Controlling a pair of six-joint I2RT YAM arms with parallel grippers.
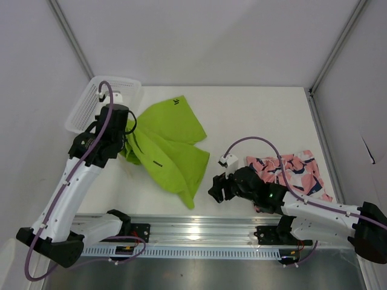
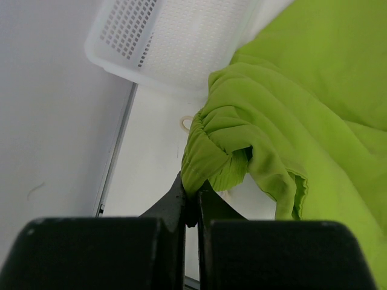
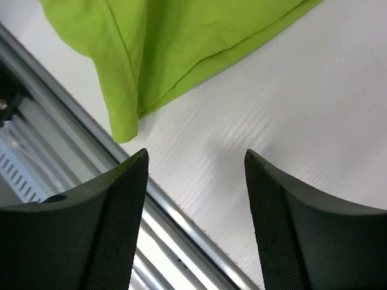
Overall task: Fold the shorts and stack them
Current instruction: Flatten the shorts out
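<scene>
A: Where do the 2 pairs lie right now?

B: The plain lime green fabric shorts point(image 1: 168, 144) are spread across the left half of the white table point(image 1: 260, 112), with the small dark logo at the far edge. 1 leg runs down toward the metal rail point(image 1: 193, 232) at the near edge. The pink fabric shorts with the navy-and-white print point(image 1: 293, 172) lie crumpled at the right side, partly under the right arm.

A: And the left pincer point(image 2: 192, 194)?

B: Pinched tight on the gathered waistband of the lime green pair. The 2 fingers are pressed together with a fold of the elastic edge caught between them. That bunched edge is lifted, and the cloth hangs away from it to the right. Just beyond sits the white plastic mesh basket point(image 1: 91, 103), at the table's far left corner.

A: What about the right pincer point(image 3: 196, 163)?

B: It gapes well apart and has hold of nothing. Between its 2 dark textured fingers I see only bare table and a bit of the rail.

A: How near is it to the green cloth?

B: Near, but apart. The tip of the near leg ends just ahead of its left finger, not touching. The pink pair lies behind it, on the arm's side.
</scene>
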